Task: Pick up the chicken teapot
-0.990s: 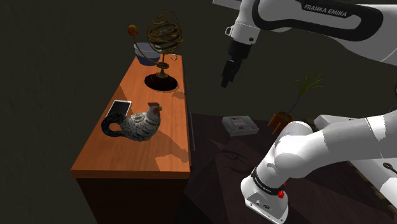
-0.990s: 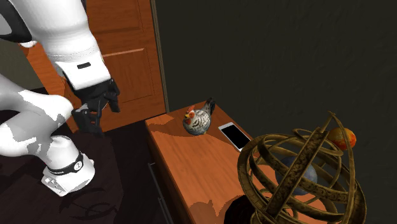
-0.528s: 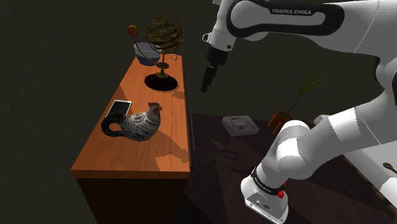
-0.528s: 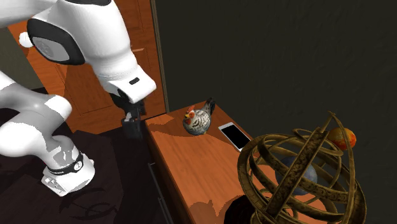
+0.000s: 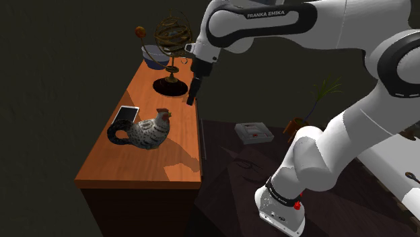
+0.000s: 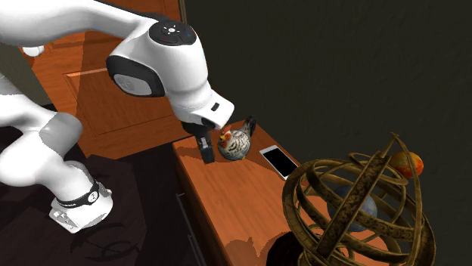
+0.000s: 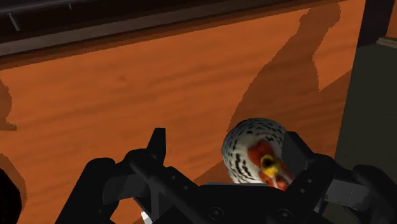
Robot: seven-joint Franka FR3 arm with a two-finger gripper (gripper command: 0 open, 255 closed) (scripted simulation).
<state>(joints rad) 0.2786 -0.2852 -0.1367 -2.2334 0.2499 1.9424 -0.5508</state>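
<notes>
The chicken teapot (image 5: 143, 130), speckled white and black with a red comb and a dark curled tail handle, stands upright on the orange wooden sideboard (image 5: 168, 165). In the second exterior view the teapot (image 6: 236, 142) sits near the sideboard's far end. My gripper (image 5: 191, 98) hangs in the air over the sideboard's right edge in the shoulder view, above and to the right of the teapot, apart from it. In the wrist view the gripper (image 7: 227, 137) is open, and the chicken's head (image 7: 254, 153) shows below, close to one finger (image 7: 298, 147), untouched.
A smartphone (image 5: 125, 114) lies just behind the teapot. Farther back stand a brass armillary sphere (image 5: 173, 37), a blue bowl (image 5: 155, 57) and an orange ball (image 5: 141, 30). On the dark table top are a white box (image 5: 254, 132) and a potted plant (image 5: 299, 124). A wooden door (image 6: 113, 83) is behind.
The arm has swung to the shoulder view's left and come lower, carrying the gripper from above the dark table top to above the sideboard's edge, nearer the teapot. The teapot has not moved.
</notes>
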